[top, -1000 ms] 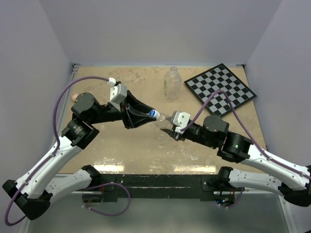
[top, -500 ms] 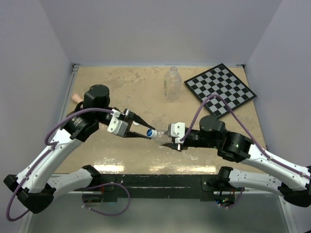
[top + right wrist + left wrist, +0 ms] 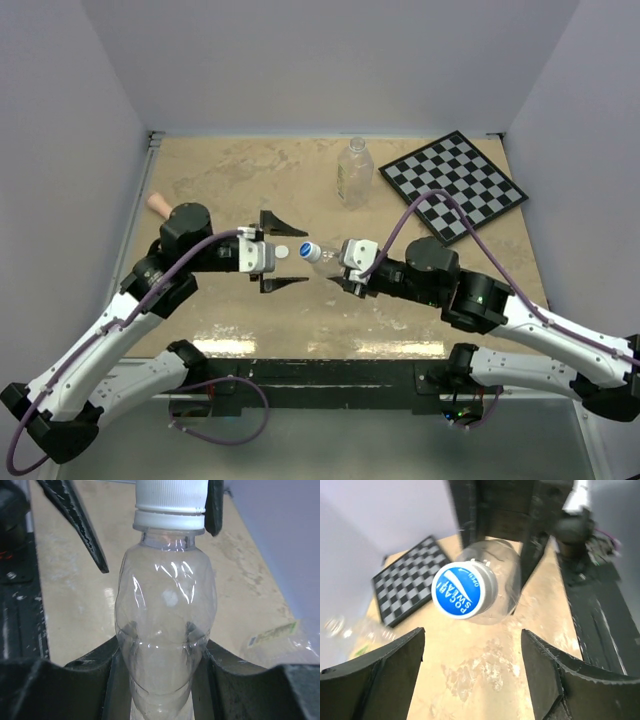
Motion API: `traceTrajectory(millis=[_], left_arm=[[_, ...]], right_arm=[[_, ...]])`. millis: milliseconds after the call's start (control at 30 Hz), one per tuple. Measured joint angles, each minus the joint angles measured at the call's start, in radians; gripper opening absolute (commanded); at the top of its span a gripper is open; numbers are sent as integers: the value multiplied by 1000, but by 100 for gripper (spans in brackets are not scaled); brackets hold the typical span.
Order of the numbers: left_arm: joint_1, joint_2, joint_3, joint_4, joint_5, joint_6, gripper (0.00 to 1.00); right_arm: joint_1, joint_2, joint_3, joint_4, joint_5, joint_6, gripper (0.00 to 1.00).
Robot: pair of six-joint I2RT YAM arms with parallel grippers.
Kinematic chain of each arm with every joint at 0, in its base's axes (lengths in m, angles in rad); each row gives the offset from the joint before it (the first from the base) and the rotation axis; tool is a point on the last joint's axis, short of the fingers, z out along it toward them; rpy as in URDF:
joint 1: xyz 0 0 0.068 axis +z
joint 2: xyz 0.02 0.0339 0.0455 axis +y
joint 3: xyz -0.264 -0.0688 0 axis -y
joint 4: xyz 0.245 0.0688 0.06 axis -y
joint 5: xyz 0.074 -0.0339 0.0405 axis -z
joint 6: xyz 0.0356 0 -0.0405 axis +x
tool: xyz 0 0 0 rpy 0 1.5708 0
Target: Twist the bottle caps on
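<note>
Blue cap (image 3: 459,589) sits on the small bottle (image 3: 165,630) — clamped above the bench (image 3: 230,190) in the right jaws, left jaws apart just beside it. The tall bottle (image 3: 354,172) looks uncapped — roughly half remains.

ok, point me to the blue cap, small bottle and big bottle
blue cap (image 3: 458,589): left wrist view, centre of its printed top.
small bottle (image 3: 165,610): right wrist view, middle of its clear body.
big bottle (image 3: 354,176): top view, middle of its body.

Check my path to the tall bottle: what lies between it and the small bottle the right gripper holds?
Only bare table separates tall bottle from small bottle; top view shows it.
</note>
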Motion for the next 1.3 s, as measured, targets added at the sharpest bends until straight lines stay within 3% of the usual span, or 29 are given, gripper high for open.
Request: traceTrajectory(millis=[300, 533, 767, 1133, 1300], left_arm=[[0, -48, -45, 364, -352, -657, 84], [0, -27, -51, 406, -541, -984, 80], [0, 68, -51, 388, -592, -1117, 75], [0, 126, -27, 391, -599, -1173, 70], [0, 129, -27, 366, -603, -1173, 61]], right_arm=[[0, 97, -1, 71, 311, 24, 0], [0, 117, -8, 100, 434, 32, 0], [0, 131, -16, 119, 481, 32, 0], [0, 154, -19, 149, 486, 31, 0], [0, 154, -21, 157, 486, 31, 0]])
